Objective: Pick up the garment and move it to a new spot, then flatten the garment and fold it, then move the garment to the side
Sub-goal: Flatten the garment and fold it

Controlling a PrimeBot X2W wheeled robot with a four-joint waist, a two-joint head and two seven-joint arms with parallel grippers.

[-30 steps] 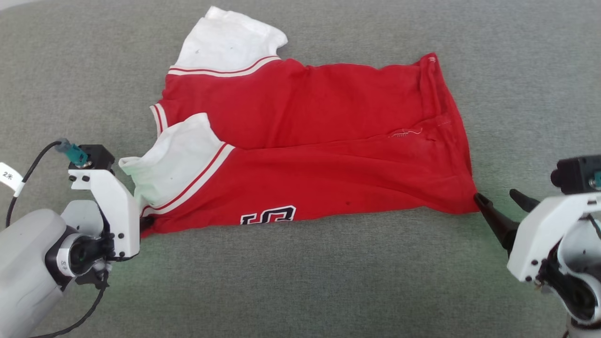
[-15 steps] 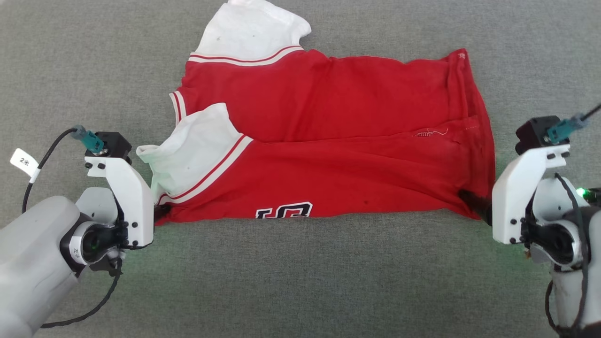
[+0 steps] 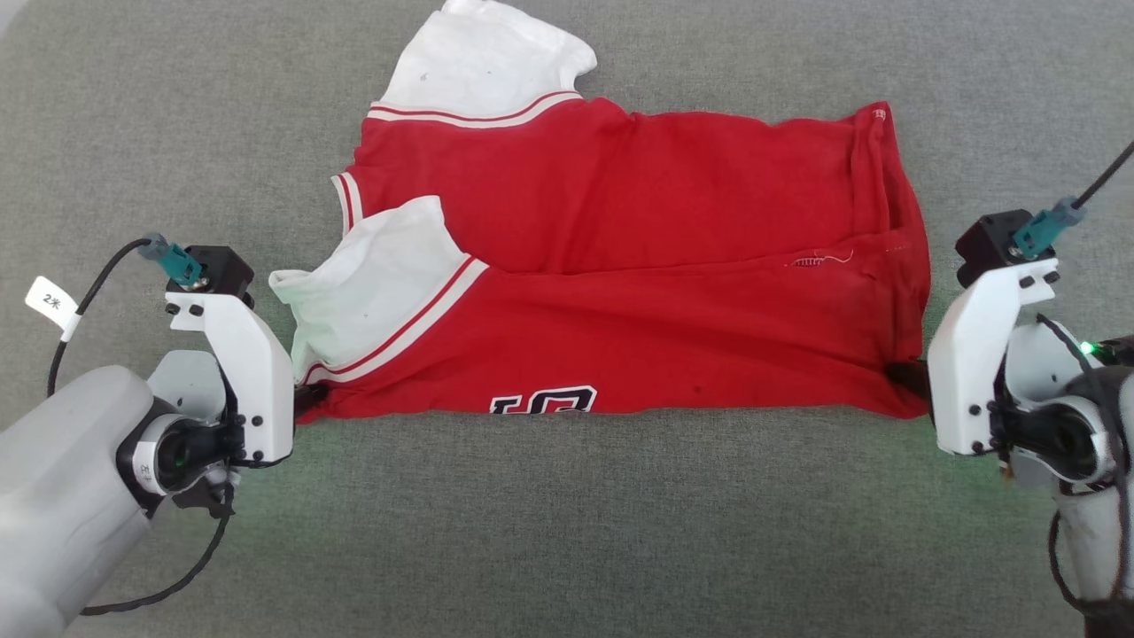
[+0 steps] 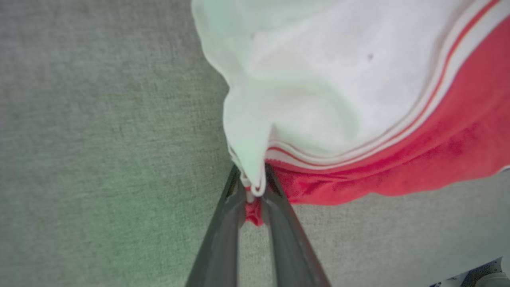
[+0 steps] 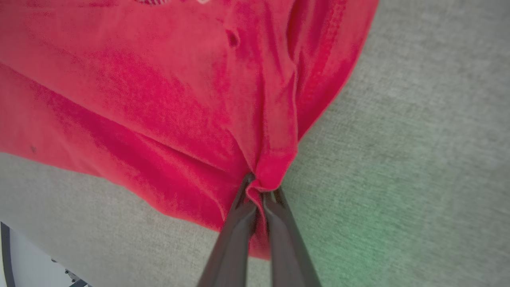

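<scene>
The garment (image 3: pixel 638 301), a red jersey with white sleeves and striped trim, lies folded lengthwise on the grey surface, with part of its dark lettering (image 3: pixel 545 400) showing at the near edge. My left gripper (image 3: pixel 306 399) is shut on the garment's near left corner (image 4: pixel 255 187), where the white sleeve meets red cloth. At the near right corner (image 5: pixel 263 183) my right gripper (image 3: pixel 905 377) is shut on the bunched red hem. The cloth is stretched between the two grippers.
Grey fabric surface (image 3: pixel 567 532) spreads on all sides of the garment. A cable with a white tag (image 3: pixel 51 303) loops off my left wrist. A pale part of my left arm shows at the lower left of the right wrist view.
My right gripper, open beside the hem a second ago, has moved in and shut on the garment's right corner. The head camera has shifted, so the whole scene sits further right.
</scene>
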